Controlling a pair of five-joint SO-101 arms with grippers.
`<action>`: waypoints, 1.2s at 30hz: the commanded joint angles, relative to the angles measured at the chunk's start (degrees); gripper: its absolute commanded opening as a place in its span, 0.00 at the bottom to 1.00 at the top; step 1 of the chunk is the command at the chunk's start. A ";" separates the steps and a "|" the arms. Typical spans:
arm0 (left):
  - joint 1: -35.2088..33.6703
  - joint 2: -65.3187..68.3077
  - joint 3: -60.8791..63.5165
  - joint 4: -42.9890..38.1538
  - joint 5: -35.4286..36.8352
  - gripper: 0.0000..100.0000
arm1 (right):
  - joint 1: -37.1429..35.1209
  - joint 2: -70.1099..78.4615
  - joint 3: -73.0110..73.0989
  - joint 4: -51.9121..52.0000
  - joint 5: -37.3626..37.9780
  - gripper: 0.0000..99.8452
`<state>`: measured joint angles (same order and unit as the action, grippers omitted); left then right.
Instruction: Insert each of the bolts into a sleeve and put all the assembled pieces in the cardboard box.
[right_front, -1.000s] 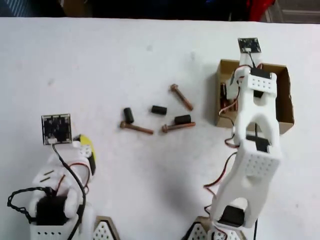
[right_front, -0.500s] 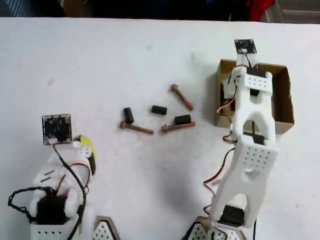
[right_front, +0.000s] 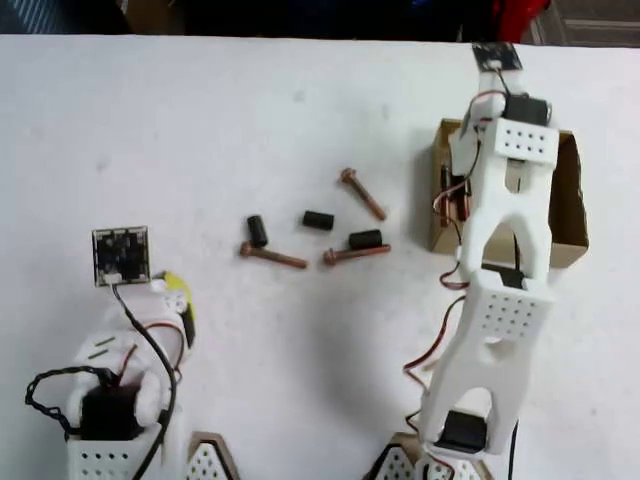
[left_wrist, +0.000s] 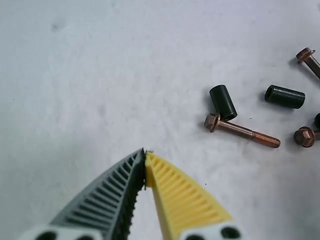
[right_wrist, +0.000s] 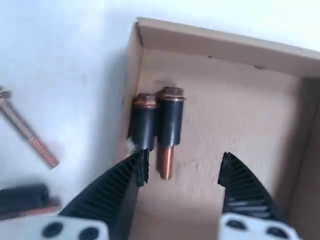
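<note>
now the open right pincer (right_wrist: 183, 157) has pushed farther over the cardboard box (right_wrist: 225, 44).

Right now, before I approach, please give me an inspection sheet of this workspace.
Surface: white table.
Job's things: three loose bolts and three loose sleeves mid-table; two assembled pieces in the box.
Clutter: nothing seen.
Jaws: left jaws shut over bare table; right jaws open over the box.
Cables: red and black wires by the box; black cable at near left.
Surroundings: dark room beyond the far edge.
</note>
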<state>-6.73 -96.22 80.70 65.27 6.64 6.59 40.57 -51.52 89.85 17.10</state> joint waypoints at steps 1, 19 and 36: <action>-0.22 -0.40 -0.79 -1.76 -0.70 0.02 | -3.91 -1.19 -10.73 8.48 0.70 0.18; -0.40 -0.40 -0.62 -1.49 -0.70 0.02 | -14.11 -19.47 -4.31 8.92 0.35 0.11; -0.04 -8.22 -2.90 5.80 -0.70 0.02 | -26.15 -54.99 30.42 8.22 0.62 0.11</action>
<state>-6.73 -104.40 80.70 70.81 6.64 -17.76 -9.89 -25.05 97.23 17.10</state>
